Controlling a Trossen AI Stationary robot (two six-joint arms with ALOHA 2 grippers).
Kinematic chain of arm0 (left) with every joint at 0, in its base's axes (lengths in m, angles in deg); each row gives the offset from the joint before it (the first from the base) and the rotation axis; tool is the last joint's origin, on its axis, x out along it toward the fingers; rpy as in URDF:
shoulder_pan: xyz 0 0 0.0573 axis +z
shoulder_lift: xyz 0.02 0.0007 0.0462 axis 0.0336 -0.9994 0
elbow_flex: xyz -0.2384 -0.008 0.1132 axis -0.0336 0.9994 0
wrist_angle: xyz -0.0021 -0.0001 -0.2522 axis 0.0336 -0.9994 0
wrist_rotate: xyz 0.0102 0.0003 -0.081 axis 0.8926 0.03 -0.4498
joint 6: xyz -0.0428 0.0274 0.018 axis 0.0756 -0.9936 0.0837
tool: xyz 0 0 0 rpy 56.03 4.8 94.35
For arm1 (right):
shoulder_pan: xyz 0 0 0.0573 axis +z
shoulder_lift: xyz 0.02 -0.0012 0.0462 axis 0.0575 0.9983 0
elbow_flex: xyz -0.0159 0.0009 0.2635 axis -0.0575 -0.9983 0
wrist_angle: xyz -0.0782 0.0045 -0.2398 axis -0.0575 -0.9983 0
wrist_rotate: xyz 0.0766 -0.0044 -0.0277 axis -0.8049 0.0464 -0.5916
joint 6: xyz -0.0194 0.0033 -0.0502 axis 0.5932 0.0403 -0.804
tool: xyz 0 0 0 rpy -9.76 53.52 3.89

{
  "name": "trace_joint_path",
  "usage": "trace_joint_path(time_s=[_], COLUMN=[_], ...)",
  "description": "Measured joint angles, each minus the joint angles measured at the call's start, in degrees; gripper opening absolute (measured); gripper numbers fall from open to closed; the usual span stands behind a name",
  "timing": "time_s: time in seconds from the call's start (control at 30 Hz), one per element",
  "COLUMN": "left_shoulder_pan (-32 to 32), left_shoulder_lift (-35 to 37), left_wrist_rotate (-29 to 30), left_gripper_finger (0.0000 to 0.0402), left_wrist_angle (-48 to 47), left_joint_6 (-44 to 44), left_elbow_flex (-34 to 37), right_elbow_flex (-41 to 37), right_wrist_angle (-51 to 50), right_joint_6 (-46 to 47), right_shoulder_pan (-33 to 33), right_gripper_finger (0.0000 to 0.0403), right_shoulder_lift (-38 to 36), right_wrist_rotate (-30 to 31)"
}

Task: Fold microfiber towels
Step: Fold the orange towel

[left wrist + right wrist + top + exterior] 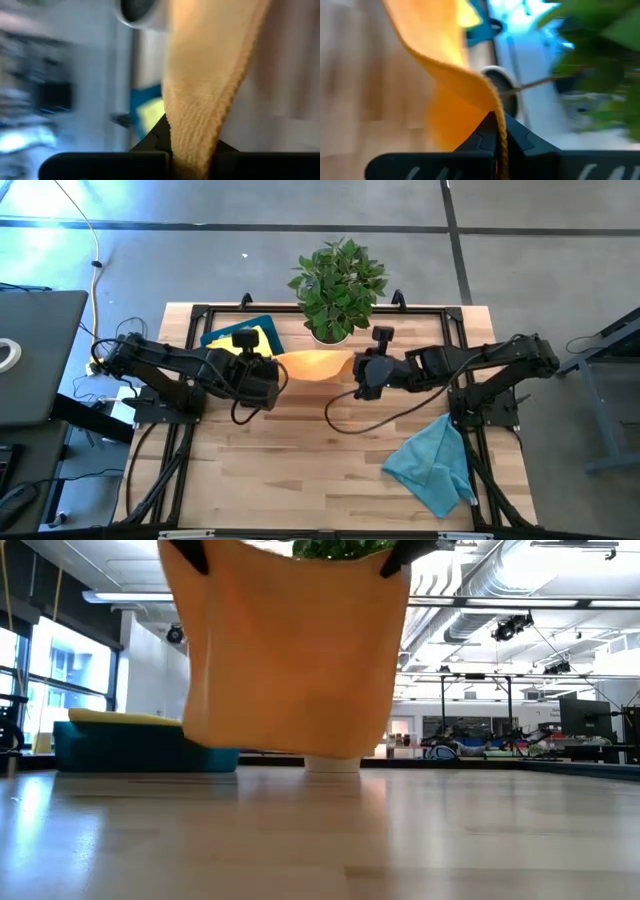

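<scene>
You have the orange towel (312,364) lifted clear of the table (300,470), stretched between both arms near the far edge, in front of the potted plant (338,285). The left gripper (276,373) and the right gripper (358,372) are each clamped on an upper corner. This fold looks barely begun. The teal towel (432,464) lies crumpled at near right, unfolded. More cloths rest on the blue tray (243,333) at far left.

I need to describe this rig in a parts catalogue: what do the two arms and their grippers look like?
Both arms are matte black, built of boxy jointed segments on black frame bases at the table's sides. The left gripper and right gripper each carry a small black camera block on top. A loose black cable loops off the right arm. In the wrist views the fingers are dark and wedge-shaped.
</scene>
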Motion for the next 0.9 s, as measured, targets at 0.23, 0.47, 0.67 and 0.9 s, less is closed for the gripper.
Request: trace_joint_path(time_s=[0.23,0.47,0.67,0.9], left_shoulder_pan=[-2.0,-8.9,-14.9,-18.2], left_shoulder_lift=[-2.3,-12.0,-19.4,-20.9], left_wrist_rotate=[-21.1,-31.8,-41.5,-46.8], left_gripper_finger=[0.0000,0.0000,0.0000,0.0001], left_wrist_angle=[4.3,14.6,22.3,32.0], left_joint_6=[13.7,20.5,25.3,25.7], left_elbow_flex=[8.1,12.9,12.9,12.9], right_elbow_flex=[-3.6,-11.5,-13.3,-13.3], right_wrist_angle=[-7.8,0.5,4.9,6.6], right_joint_6=[15.0,23.5,27.6,25.5], right_shoulder_pan=[2.8,9.2,14.7,17.2], right_gripper_finger=[0.0000,0.0000,0.0000,0.0000], right_shoulder_lift=[3.0,6.5,8.8,11.3], right_wrist_rotate=[-20.4,-32.7,-39.1,-41.0])
